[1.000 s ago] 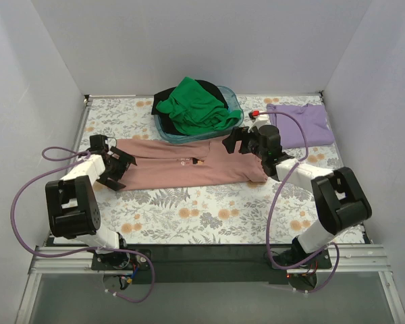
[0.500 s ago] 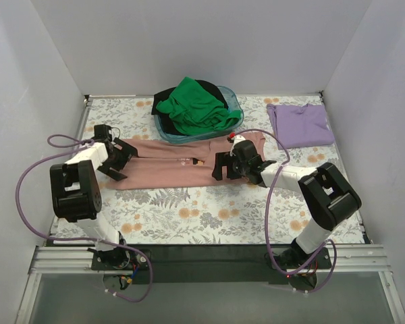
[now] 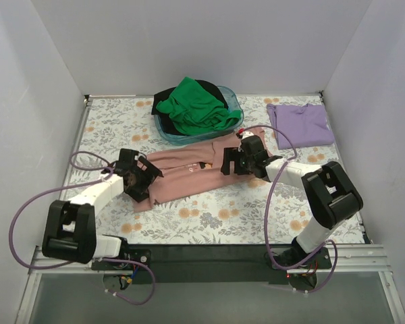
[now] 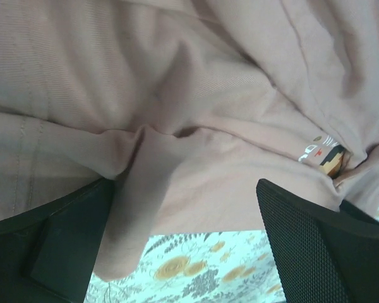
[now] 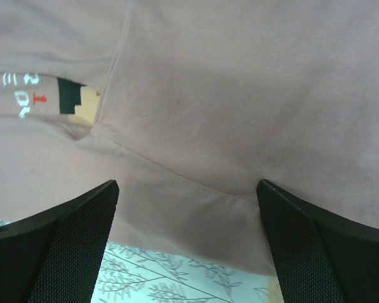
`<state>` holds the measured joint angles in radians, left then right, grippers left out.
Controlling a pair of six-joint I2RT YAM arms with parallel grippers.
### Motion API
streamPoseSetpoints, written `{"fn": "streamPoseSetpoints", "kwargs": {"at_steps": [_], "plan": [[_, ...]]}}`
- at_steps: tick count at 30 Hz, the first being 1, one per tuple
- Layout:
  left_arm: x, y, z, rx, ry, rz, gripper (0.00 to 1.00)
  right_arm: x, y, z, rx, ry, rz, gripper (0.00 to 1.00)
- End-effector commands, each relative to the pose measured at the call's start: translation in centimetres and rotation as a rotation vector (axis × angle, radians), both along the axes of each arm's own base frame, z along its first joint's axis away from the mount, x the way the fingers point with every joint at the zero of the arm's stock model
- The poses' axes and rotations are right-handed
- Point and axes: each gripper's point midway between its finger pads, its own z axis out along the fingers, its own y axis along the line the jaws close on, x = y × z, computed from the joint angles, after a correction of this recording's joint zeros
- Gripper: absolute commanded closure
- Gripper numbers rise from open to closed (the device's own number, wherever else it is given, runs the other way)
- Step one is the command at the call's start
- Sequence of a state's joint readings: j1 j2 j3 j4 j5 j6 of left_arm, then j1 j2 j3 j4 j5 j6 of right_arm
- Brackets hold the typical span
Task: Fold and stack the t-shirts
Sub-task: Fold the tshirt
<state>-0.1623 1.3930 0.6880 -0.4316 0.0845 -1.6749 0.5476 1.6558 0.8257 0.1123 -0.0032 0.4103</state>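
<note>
Step in hand: folding the pink tee (image 3: 189, 172), which lies mid-table (image 3: 209, 216), just in front of the bin (image 3: 163, 127).

Left gripper (image 4: 184, 186): fingers spread wide, nothing clamped. Cloth is ridged up against one finger.

Right gripper (image 5: 184, 189): spread wide over the tee's right end, empty.

Judgement: flatten that ridge first, then pinch both edges evenly, or the fold will likely go skew.

Tee is rumpled at the left. A flap half covers the graphic (image 5: 69, 101).

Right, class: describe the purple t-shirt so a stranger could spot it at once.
Look at the floral table, then its far right corner, beside the blue tub heaped with green and black clothes. The lavender t-shirt lies flat there: the only one neatly folded, with no chest graphic.
</note>
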Motion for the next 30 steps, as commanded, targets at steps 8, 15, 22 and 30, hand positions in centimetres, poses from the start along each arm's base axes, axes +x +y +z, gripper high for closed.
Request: {"fn": "streamPoseSetpoints", "kwargs": {"at_steps": [8,15,22,30], "plan": [[-12.6,-1.1,-1.6,-0.05,0.232,0.021,0.02,1.9,-6.2,-3.2,-0.321,0.078,0.007,0.02],[-9.6,2.5,3.2,0.136,0.082,0.136,0.02,2.1,-4.3,1.9,-0.255,0.01,0.072,0.01],[-4.2,5.5,5.7,0.254,0.072,0.243,0.02,-3.7,3.2,9.5,-0.192,-0.145,0.249,0.02],[-1.7,12.7,4.1,0.153,0.081,0.389,0.02,-17.6,17.7,11.3,-0.162,-0.249,0.605,0.02]]}}
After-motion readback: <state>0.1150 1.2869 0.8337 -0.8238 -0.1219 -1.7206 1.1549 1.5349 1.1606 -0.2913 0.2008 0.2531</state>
